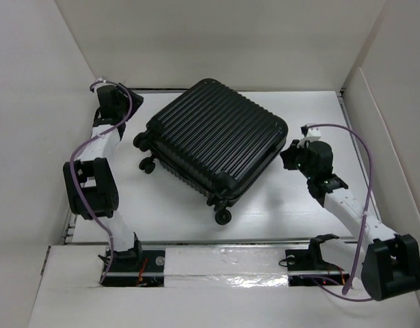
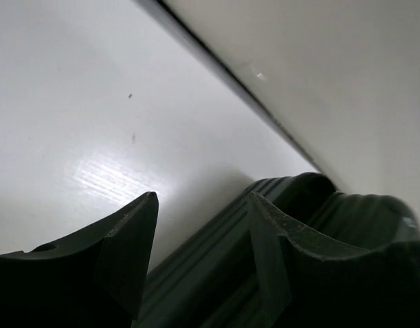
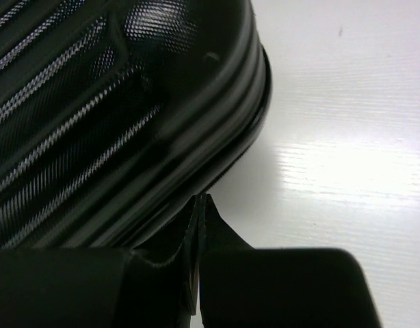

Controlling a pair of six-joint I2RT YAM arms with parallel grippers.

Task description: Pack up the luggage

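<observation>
The luggage [image 1: 217,139], a black ribbed hard-shell suitcase, lies shut and flat on the white table [image 1: 299,212], turned diagonally, with its wheels [image 1: 223,216] toward the near side. My left gripper [image 1: 136,123] is at its back left corner. In the left wrist view it [image 2: 203,199] is open, with a ribbed edge of the luggage [image 2: 217,266] beyond the fingers. My right gripper [image 1: 290,154] is at the right corner. In the right wrist view its fingers [image 3: 202,199] are pressed together, tips just beside the luggage shell [image 3: 114,109]. Nothing shows between them.
White walls [image 1: 32,102] enclose the table on the left, back and right. A dark seam [image 2: 224,75] runs where the back wall meets the table. The arm bases [image 1: 128,263] stand on a taped strip at the near edge.
</observation>
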